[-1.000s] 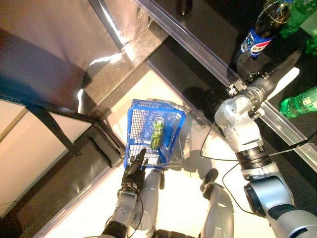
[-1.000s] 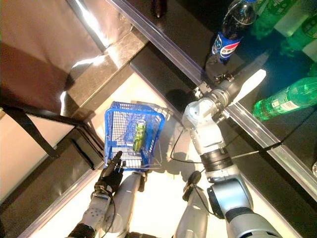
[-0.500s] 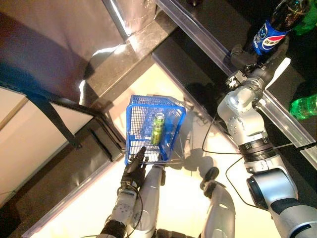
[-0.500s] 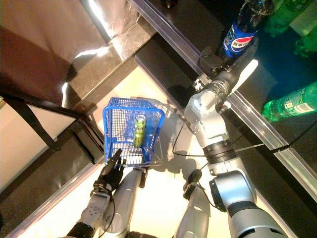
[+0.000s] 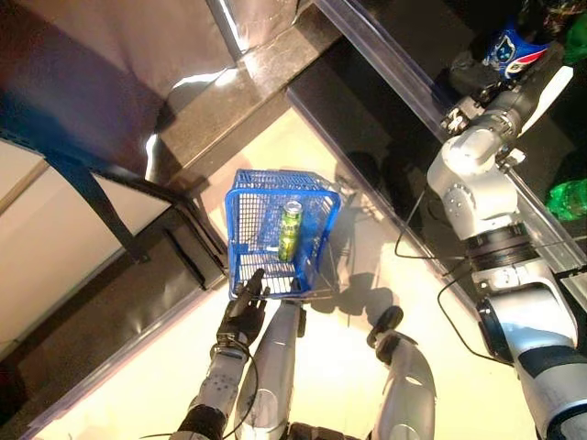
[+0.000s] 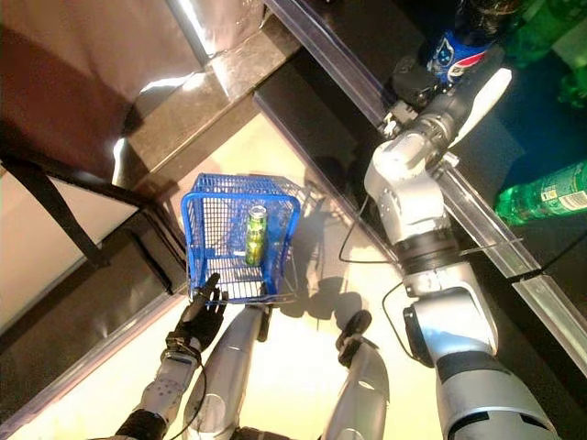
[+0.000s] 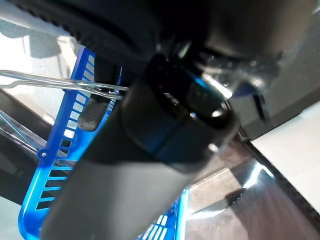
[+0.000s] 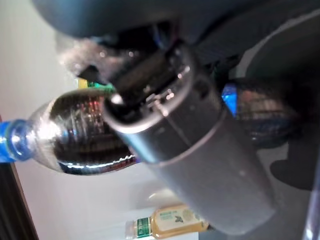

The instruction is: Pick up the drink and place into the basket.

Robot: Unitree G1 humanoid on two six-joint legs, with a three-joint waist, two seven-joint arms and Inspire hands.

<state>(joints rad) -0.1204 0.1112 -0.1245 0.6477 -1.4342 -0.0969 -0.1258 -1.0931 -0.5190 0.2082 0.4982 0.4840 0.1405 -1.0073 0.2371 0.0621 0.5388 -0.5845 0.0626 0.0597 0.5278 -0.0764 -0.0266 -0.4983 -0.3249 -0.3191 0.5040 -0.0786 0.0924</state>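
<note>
The right hand [image 5: 477, 75] now sits against the lower part of the dark cola bottle with the blue label [image 5: 514, 48], which stands on the black glossy bench [image 5: 394, 55]. A second ago the hand was just short of it, by the bench's silver front rail [image 5: 385, 64]; the arm has reached further in since then. The right wrist view shows the bottle's dark curved body with its blue cap [image 8: 10, 140] lying right against the hand, but whether the fingers have curled round it I cannot tell. A small yellowish bottle [image 8: 167, 222] shows beyond it.

The left hand [image 5: 246, 302] hangs with fingers closed on the near rim of the blue plastic mesh basket [image 5: 252, 215] on the pale floor, as it did before. A green drink can [image 5: 290, 229] already stands inside. A green bottle [image 5: 570, 197] lies further along the bench.

In my judgement the reach is done and the grasp is the step in hand; the bottle has not been lifted.
</note>
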